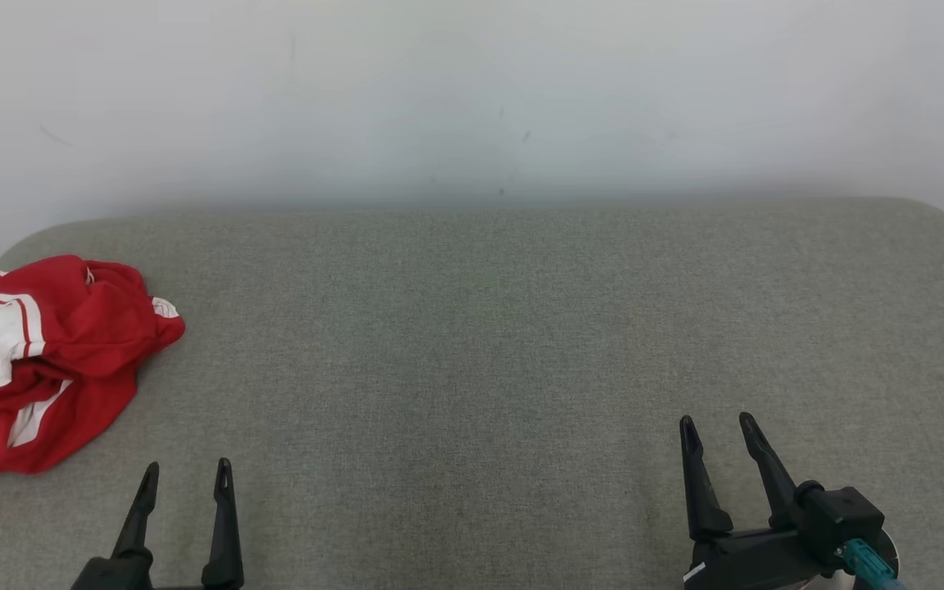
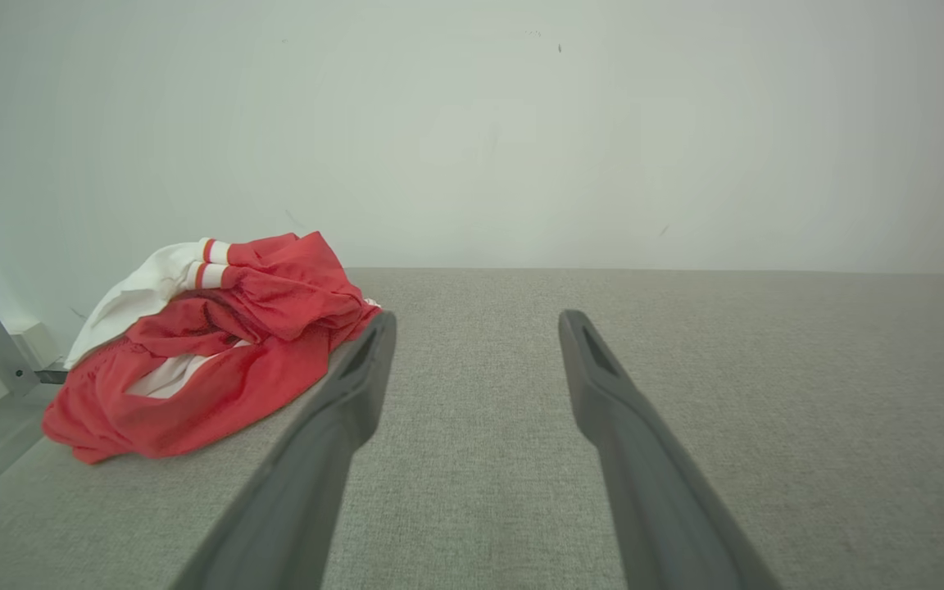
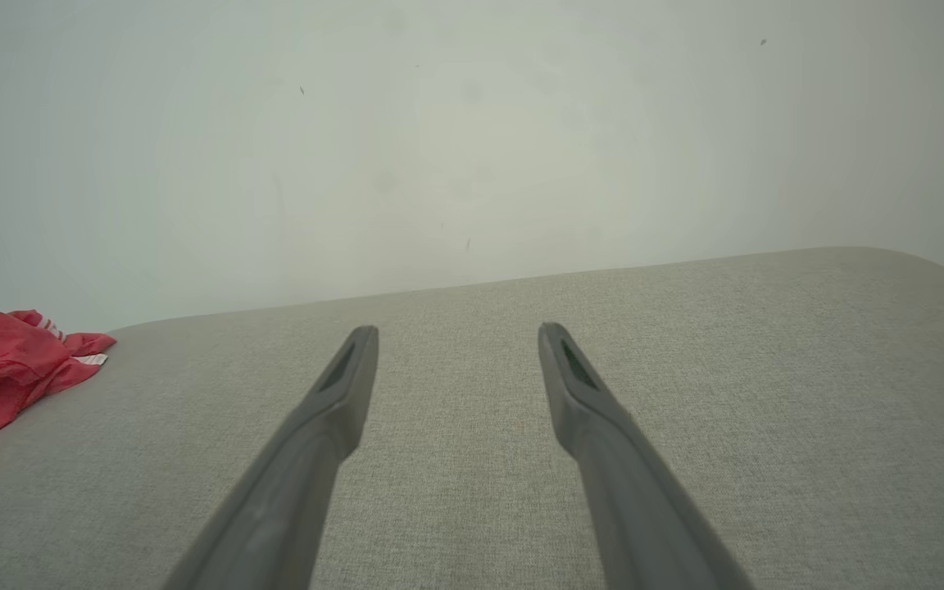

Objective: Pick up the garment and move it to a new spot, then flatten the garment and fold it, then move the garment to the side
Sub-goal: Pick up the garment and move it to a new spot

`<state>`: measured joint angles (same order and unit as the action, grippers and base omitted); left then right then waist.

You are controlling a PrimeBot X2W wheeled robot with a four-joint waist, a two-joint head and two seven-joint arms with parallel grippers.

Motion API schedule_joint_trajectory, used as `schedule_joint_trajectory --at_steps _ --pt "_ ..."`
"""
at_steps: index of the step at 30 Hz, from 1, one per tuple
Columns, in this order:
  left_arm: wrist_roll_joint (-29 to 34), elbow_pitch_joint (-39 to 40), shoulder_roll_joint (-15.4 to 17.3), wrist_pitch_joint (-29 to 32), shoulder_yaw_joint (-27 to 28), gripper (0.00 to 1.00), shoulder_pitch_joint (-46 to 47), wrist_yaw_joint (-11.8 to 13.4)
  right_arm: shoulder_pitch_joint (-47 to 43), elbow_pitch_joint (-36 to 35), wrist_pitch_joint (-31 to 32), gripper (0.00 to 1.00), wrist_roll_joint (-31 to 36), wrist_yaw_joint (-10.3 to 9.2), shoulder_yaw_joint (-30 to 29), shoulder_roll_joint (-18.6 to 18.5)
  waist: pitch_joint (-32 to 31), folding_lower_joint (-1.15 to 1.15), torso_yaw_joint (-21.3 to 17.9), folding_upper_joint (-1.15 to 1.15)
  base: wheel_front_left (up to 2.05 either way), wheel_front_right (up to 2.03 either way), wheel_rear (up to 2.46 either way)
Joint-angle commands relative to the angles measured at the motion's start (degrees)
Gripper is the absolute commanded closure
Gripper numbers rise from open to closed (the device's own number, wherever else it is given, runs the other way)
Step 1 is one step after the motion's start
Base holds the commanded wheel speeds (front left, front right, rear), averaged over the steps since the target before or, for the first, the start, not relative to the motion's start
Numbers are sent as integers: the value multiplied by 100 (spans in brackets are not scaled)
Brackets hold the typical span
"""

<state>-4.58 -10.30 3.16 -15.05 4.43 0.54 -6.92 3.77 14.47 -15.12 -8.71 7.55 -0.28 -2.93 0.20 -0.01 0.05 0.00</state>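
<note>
Left gripper (image 1: 187, 467) and right gripper (image 1: 717, 419) over grey counter (image 1: 480, 344), both spread wide, empty. Red-and-white garment (image 1: 70, 352) crumpled (loose heap) at counter's left edge, near left gripper, well apart from right.

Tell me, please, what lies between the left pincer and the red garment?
Nothing but bare grey fabric surface separates the left pincer from the garment, as the head view shows.

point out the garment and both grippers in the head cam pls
red and white garment (image 1: 87, 344), head view, red fabric at the heap's middle
left gripper (image 1: 187, 465), head view, midway between its open fingertips
right gripper (image 1: 717, 418), head view, midway between its open fingertips
</note>
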Motion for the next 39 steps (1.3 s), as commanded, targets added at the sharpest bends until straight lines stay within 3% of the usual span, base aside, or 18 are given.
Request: schedule_joint_trajectory --at_steps 1,13,35,39 --pt "15 -11 -9 -20 23 0 -41 -9 -48 8 -5 0 -39 -12 7 9 1 1 5 0 0 0 0" --pt "58 -101 -19 -21 80 0 42 -35 -86 22 -5 0 -104 -12 19 8 14 1 398 0 0 0 0" --pt "73 -270 -21 -21 379 0 -9 -25 -65 87 -5 0 -95 -12 5 8 103 1 2283 0 0 0 0" --pt "35 -253 -24 -20 467 0 -50 7 -78 90 -5 0 -88 -12 16 8 95 1 2441 0 0 0 0"
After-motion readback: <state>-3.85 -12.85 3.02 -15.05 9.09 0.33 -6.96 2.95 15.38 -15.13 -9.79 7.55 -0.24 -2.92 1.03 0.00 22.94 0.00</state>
